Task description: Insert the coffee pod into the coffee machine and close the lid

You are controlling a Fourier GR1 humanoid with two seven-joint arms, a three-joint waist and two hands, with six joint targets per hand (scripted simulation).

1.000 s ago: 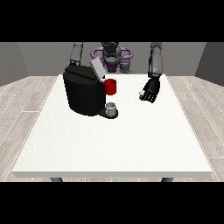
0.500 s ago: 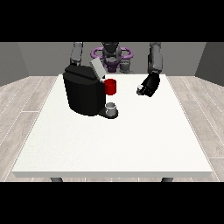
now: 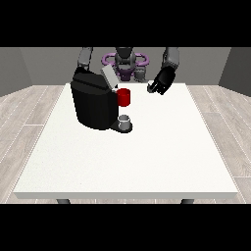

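nearest the camera, the white table [image 3: 127, 166] lies bare in front, and further back on it stands the black coffee machine [image 3: 93, 104], with a small grey cup [image 3: 125, 120] on its drip base and a red part [image 3: 123, 97] at its front, above the cup. its grey lid [image 3: 109, 77] is tilted up and open. beyond, near the table's far edge, the hand at the view's right [image 3: 162, 82] hovers above the surface with its fingers curled around a small pale thing [image 3: 150, 88], most likely the coffee pod, though too small to be sure. the pod probably is light, stiff and smooth, so it could slip or tip in the fingers; pinching it by its sides, open end kept level, seems safest for dropping it under the lid. the hand at the view's left is hidden behind the machine, so i cannot tell how it is held.
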